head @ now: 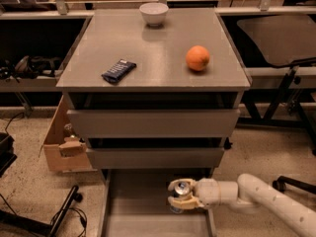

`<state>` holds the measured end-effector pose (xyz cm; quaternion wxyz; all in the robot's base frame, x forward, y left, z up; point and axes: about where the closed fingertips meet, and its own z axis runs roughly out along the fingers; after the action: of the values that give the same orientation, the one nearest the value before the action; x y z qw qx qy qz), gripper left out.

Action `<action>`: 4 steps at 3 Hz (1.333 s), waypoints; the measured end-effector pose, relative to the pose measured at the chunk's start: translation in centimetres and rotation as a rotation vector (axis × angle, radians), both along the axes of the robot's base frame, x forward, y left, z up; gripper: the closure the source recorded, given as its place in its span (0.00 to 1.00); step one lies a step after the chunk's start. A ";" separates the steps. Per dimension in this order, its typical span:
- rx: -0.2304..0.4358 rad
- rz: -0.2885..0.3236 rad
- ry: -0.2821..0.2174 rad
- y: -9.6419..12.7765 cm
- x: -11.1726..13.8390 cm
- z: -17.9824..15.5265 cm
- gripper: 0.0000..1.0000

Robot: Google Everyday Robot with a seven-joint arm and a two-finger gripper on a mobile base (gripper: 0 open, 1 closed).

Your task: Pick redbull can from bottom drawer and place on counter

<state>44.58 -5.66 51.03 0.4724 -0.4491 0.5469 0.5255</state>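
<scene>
Your gripper [177,195] is lifted well above the bottom drawer [136,209], near its right edge and toward the back, and its two fingers are clasped on either side of the redbull can [181,188], whose silver top faces up. The main risk is overhead: the middle drawer front [155,157] overhangs just behind the can, so lifting too close to it could knock the can loose. Pull toward the drawer's front edge first. On the counter [158,46], the orange [197,58] is near the right edge, the snack packet [118,70] near the front left corner and the bowl [153,13] at the back edge, leaving the middle and front centre open.
</scene>
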 end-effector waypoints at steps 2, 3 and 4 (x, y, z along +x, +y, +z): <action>-0.067 0.031 -0.093 -2.4 3.7 21.2 1.00; -0.162 -0.020 -0.181 -3.6 7.0 34.3 1.00; -0.229 -0.098 -0.164 -4.4 10.8 41.6 1.00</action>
<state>55.34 -10.02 92.62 0.4863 -0.5141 0.5841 0.3976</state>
